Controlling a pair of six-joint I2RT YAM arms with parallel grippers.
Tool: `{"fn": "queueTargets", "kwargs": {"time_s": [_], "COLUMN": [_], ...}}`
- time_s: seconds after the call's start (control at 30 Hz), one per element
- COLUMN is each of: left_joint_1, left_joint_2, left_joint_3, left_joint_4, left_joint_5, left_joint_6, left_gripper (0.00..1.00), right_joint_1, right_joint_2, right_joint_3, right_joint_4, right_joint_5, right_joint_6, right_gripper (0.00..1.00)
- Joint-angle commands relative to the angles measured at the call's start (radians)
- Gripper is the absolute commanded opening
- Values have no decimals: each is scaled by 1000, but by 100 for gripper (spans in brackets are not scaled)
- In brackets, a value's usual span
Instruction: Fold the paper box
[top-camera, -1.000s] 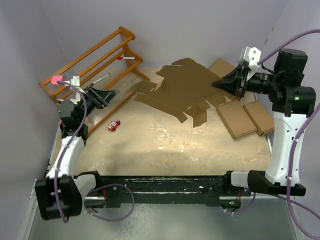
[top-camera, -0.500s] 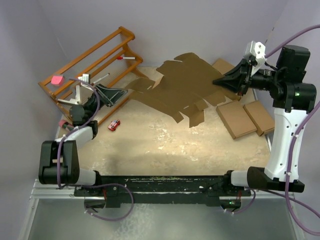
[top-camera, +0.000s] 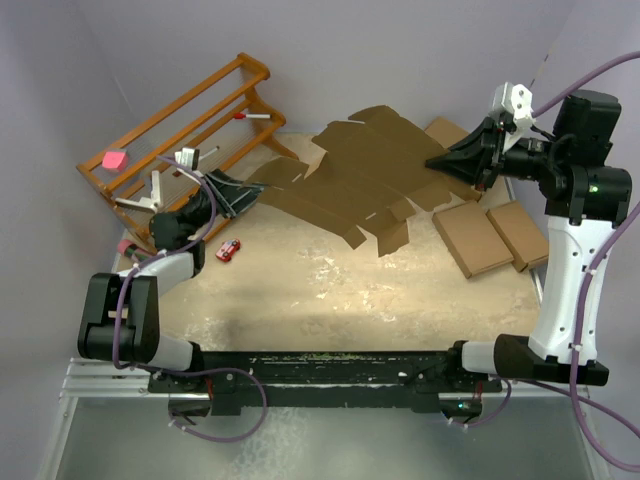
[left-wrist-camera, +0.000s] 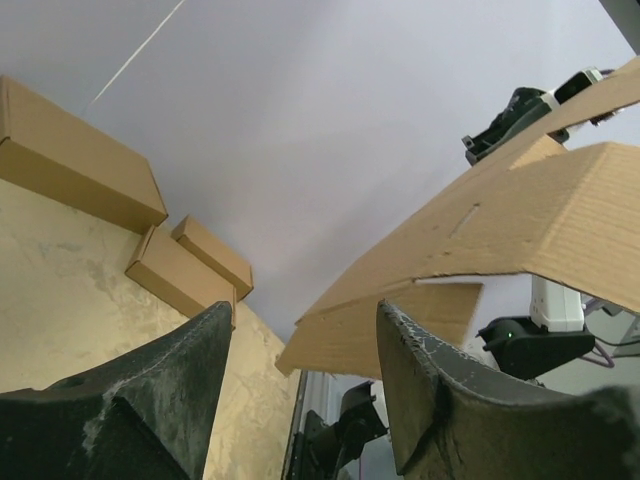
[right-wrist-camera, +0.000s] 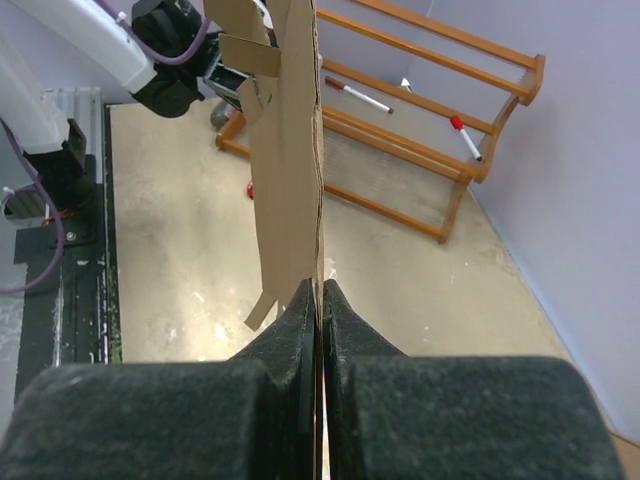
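While the paper box (top-camera: 365, 175), a plain brown die-cut cardboard sheet with notched flaps, is wholly unfolded, the work looks to be at the stage of getting a two-handed hold before any crease is bent. The right gripper (right-wrist-camera: 318, 300) is clamped on the sheet's edge at the end farthest from the orange-brown slatted wooden rack (top-camera: 190, 120), holding the sheet off the table to the right of that rack. The left gripper (left-wrist-camera: 305, 335), just in front of the rack's right foot, has its jaws moderately apart; the sheet's rack-side corner shows in the gap beyond them, apparently untouched. The next move likely calls for bringing those jaws onto that corner flap and closing squarely, so it does not crumple. The sheet's long axis runs from the right gripper towards the rack, with the rack-side end sagging lower; from the right wrist it is seen edge-on
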Motion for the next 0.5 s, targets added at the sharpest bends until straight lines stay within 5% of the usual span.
{"fn": "queueTargets", "kwargs": {"time_s": [0.0,0.47], "left_joint_1": [-4,-33], "left_joint_2": [-58,-112], "left_joint_3": [-1,8], "left_joint_4": [147,146], "left_joint_5": [58,125], "left_joint_6": [28,68], "left_gripper": [63,65], "right_joint_1": [-12,-25], "right_joint_2": [-21,-25], "right_joint_3": [-14,-41], "right_joint_4": [54,97], "right_joint_5": [-21,-30], "right_joint_6": [19,19], "right_gripper": [0,0]}}
